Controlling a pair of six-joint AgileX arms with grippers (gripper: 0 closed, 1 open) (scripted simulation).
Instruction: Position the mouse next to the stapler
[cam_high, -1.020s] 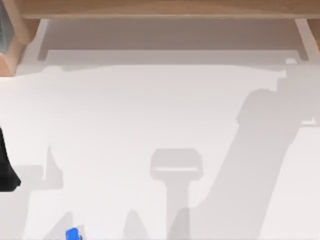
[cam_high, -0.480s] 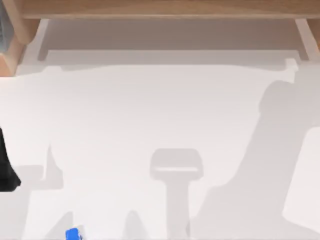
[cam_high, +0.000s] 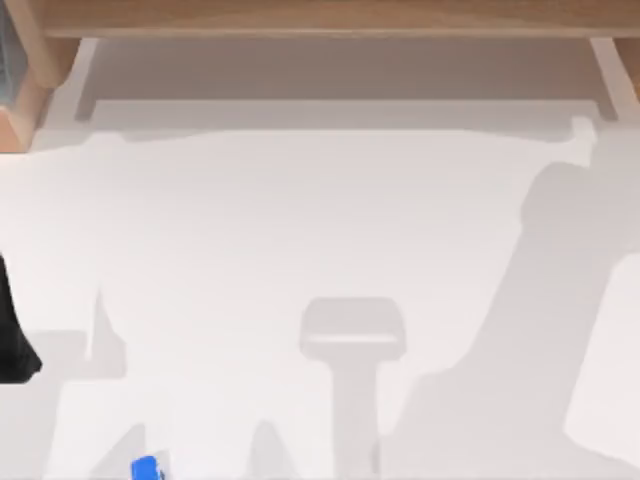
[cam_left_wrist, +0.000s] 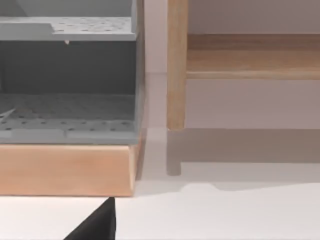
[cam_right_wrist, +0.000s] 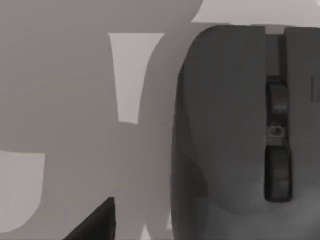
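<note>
Shelf unit (cam_high: 320, 20) runs along bench (cam_high: 300, 220) far edge. Tray rack (cam_left_wrist: 67, 75) sits on a plinth (cam_left_wrist: 65, 170) at far left corner, beside shelf's post (cam_left_wrist: 176, 65). Small object (cam_high: 146, 469) at near edge, left side. Mouse (cam_right_wrist: 235, 135) lies on bench under right arm's wrist cam.

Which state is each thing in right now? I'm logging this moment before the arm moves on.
Dark grey computer mouse: lying flat on the white table, scroll wheel up, close under the right wrist camera.
Small blue object: resting at the table's near edge, left side.
Grey perforated shelf in a wooden frame: standing at the table's back left corner.
</note>
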